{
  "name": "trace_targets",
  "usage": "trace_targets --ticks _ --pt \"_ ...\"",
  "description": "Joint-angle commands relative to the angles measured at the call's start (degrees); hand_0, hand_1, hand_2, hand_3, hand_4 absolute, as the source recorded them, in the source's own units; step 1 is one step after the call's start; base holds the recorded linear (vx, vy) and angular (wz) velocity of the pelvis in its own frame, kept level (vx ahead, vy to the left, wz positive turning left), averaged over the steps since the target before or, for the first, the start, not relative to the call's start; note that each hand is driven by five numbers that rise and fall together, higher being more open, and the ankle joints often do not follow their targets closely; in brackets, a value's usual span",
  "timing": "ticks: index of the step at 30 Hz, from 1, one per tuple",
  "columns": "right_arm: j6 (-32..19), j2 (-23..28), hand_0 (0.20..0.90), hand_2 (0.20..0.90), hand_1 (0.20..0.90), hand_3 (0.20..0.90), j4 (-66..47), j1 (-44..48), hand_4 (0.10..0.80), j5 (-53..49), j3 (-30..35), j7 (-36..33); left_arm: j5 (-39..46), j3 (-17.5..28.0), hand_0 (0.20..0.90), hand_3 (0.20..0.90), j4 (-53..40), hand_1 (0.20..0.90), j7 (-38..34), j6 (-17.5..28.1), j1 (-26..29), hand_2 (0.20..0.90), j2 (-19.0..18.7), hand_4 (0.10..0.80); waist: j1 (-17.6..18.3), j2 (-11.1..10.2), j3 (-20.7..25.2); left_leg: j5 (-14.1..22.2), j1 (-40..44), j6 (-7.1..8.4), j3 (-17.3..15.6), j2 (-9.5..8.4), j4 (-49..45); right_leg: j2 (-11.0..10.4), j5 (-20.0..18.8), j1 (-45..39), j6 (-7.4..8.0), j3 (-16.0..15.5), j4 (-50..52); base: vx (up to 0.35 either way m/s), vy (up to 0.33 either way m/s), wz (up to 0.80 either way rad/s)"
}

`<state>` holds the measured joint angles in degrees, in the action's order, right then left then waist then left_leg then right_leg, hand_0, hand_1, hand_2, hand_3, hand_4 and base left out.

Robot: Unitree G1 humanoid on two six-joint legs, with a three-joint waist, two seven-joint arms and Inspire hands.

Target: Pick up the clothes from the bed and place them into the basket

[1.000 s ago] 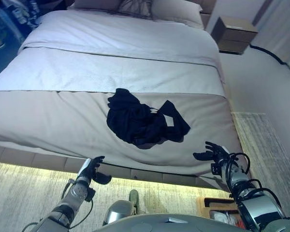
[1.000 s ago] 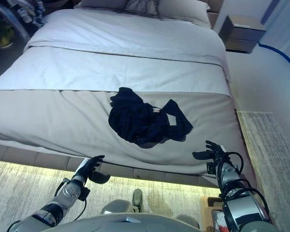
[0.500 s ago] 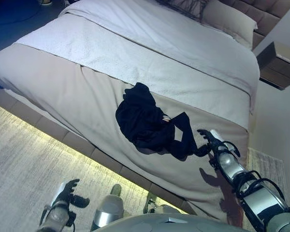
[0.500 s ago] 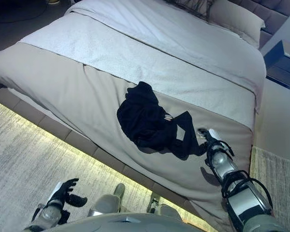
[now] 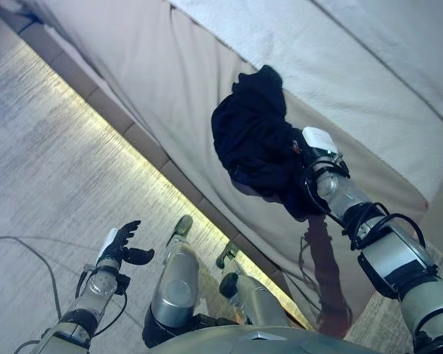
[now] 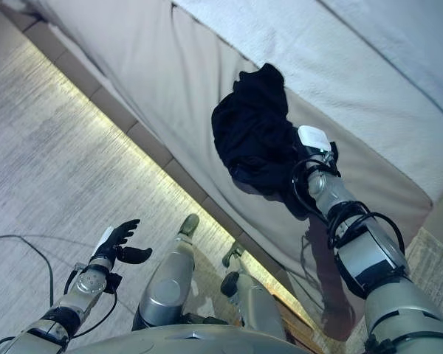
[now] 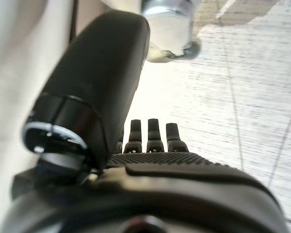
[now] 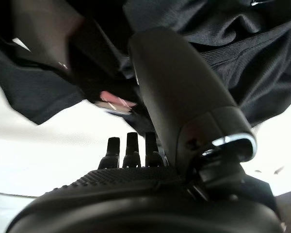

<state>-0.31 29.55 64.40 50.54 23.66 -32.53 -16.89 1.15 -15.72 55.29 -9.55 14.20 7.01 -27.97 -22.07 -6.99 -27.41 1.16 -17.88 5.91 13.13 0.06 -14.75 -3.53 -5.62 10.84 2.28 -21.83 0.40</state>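
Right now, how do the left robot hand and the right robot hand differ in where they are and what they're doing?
The left robot hand hangs over the rug beside the bed, while the right robot hand is over the bed at the black clothes. The left one touches nothing, its fingers relaxed; the right one's fingers reach into the dark cloth. Both are dark hands with a white-covered back.

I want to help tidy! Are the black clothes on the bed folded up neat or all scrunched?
Scrunched. The black clothes lie in a crumpled heap on the bed, with wrinkles and loose ends; the right hand is at their edge.
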Motion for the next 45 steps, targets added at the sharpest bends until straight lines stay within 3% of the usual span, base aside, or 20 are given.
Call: trace_targets --ticks 1,3,4,6,14,15,17,30,34,35,39,42,45 --pt "2.56 6.98 0.9 0.9 0.9 0.9 -1.6 2.4 0.8 0.3 -2.59 -4.32 1.85 -1.3 0.9 0.9 -1.63 0.9 -1.26 2.65 -4.37 0.9 -4.36 0.8 -1.04 2.01 2.86 -1.49 -5.35 -4.18 -4.74 -1.22 0.09 -2.51 6.0 2.23 0.81 -0.15 13.14 0.003 -0.026 0.22" --pt "4.94 7.53 0.9 0.9 0.9 0.9 0.4 5.71 0.8 0.05 -2.98 -4.4 2.41 -1.29 0.9 0.9 -2.25 0.9 -0.59 1.82 -3.61 0.9 -4.29 0.8 -1.51 4.01 1.95 -1.78 -9.51 -4.39 -3.84 -2.42 -3.17 -3.21 6.7 6.27 0.06 -0.83 17.12 0.064 -0.006 0.16" --pt "5.81 7.79 0.9 0.9 0.9 0.9 0.81 6.82 0.8 -0.11 -3.01 -4.06 2.58 -1.26 0.9 0.9 -2.51 0.9 -0.19 1.84 -3.61 0.9 -4.25 0.8 -1.53 4.52 1.83 0.1 -10.26 -4.22 -3.47 -2.51 -4.48 -3.23 8.55 7.44 0.48 0.13 18.95 0.097 -0.003 0.08" --pt "7.46 8.21 0.9 0.9 0.9 0.9 1.81 8.59 0.8 0.46 -2.98 -2.66 2.87 -1.41 0.9 0.9 -3.14 0.9 0.33 2.13 -3.59 0.9 -4.52 0.8 -1.63 5.74 1.22 -0.33 -12.5 -4.4 -3.26 -2.77 -5.62 -3.73 9.27 10.13 0.26 0.27 21.53 0.021 -0.003 0.08" --pt "13.71 9.34 0.9 0.9 0.9 0.9 5.41 14.69 0.8 -5.76 -3.79 0.75 5.78 -1.28 0.9 0.9 -7.32 0.9 1.63 1.74 -3.88 0.9 -5.54 0.8 -0.9 9.46 -1.35 -2.22 -20.85 -5.19 -3.72 -2.21 -7.89 -4.95 10.4 21.34 -0.05 1.44 28.49 -0.06 0.006 0.07" --pt "13.81 9.43 0.836 0.836 0.836 0.826 5.59 15.22 0.726 -7.59 -3.51 1.34 6.23 -1.29 0.9 0.9 -7.94 0.9 1.73 1.53 -3.98 0.9 -5.82 0.8 -0.74 9.72 -1.6 -2.45 -21.4 -5.22 -3.67 -2.1 -7.84 -5.01 10.52 22.17 -0.17 1.69 28.83 -0.047 0.009 0.02" --pt "13.25 9.66 0.3 0.3 0.3 0.2 5.95 15.71 0.1 -9.49 -3.2 0.95 6.36 -1.09 0.9 0.9 -8.44 0.9 1.94 1.51 -4.44 0.9 -6.08 0.8 -0.48 10.13 -1.99 -2.62 -21.87 -5.2 -3.66 -1.81 -7.97 -4.86 10.76 22.94 -0.37 2.11 29.38 -0.019 0.0 0.01" --pt "8.4 11.6 0.3 0.3 0.3 0.2 6.35 13.41 0.1 -26.12 2.54 -3.11 6.89 -0.46 0.9 0.9 -8.66 0.9 1.95 3.66 -4.5 0.9 -6.9 0.8 1.13 9.48 -1.34 -3.06 -17.53 -3.5 -4.66 -0.08 -4.25 -2.86 9.97 17.31 -0.69 1.62 23.67 0.002 -0.028 0.0" --pt "1.64 12.33 0.3 0.3 0.3 0.2 4.91 10.57 0.1 -37.72 9.01 -3.33 5.16 0.28 0.9 0.9 -7.49 0.9 2.2 4.17 -5.6 0.9 -6.04 0.8 1.96 8.64 0.68 -1.85 -13.2 -2.66 -5.75 0.74 -2.93 -2.28 10.28 12.39 -0.82 2.15 20.46 0.017 0.004 0.01" --pt "0.26 12.68 0.3 0.3 0.3 0.2 4.43 10.06 0.1 -40.14 10.37 -2.94 4.83 0.36 0.9 0.9 -7.24 0.9 2.27 4.42 -5.65 0.9 -5.82 0.8 2.13 8.69 0.98 -3.64 -12.96 -2.76 -6.23 0.87 -2.31 -2.33 8.65 11.78 -1.4 1.47 19.19 -0.044 0.063 -0.07" --pt "-5.68 12.23 0.3 0.3 0.3 0.2 2.83 7.77 0.1 -48.63 15.43 -1.0 3.17 0.43 0.9 0.9 -5.02 0.9 1.97 6.6 -6.67 0.9 -3.82 0.8 3.17 8.19 3.01 -3.73 -8.59 -1.95 -7.75 2.03 0.49 -1.69 8.51 7.32 -1.27 2.46 15.53 0.013 0.052 -0.1" --pt "-9.66 11.51 0.3 0.3 0.3 0.2 0.16 5.69 0.1 -57.42 20.08 3.15 1.68 0.47 0.9 0.9 -3.5 0.9 0.75 8.68 -8.03 0.9 -2.11 0.8 3.77 7.73 4.42 -4.24 -4.54 -1.46 -8.99 3.08 4.37 -1.22 8.45 3.78 -0.85 3.28 12.45 0.036 0.048 -0.11" --pt "-14.74 8.99 0.3 0.3 0.3 0.2 -5.43 1.18 0.1 -71.17 27.41 11.58 -0.77 1.02 0.9 0.9 0.01 0.9 -0.68 11.04 -9.28 0.9 0.45 0.8 4.82 6.95 6.96 -4.94 0.27 -0.58 -10.37 4.43 9.0 -0.8 8.97 -0.61 -0.65 3.77 9.41 0.067 0.054 -0.17"
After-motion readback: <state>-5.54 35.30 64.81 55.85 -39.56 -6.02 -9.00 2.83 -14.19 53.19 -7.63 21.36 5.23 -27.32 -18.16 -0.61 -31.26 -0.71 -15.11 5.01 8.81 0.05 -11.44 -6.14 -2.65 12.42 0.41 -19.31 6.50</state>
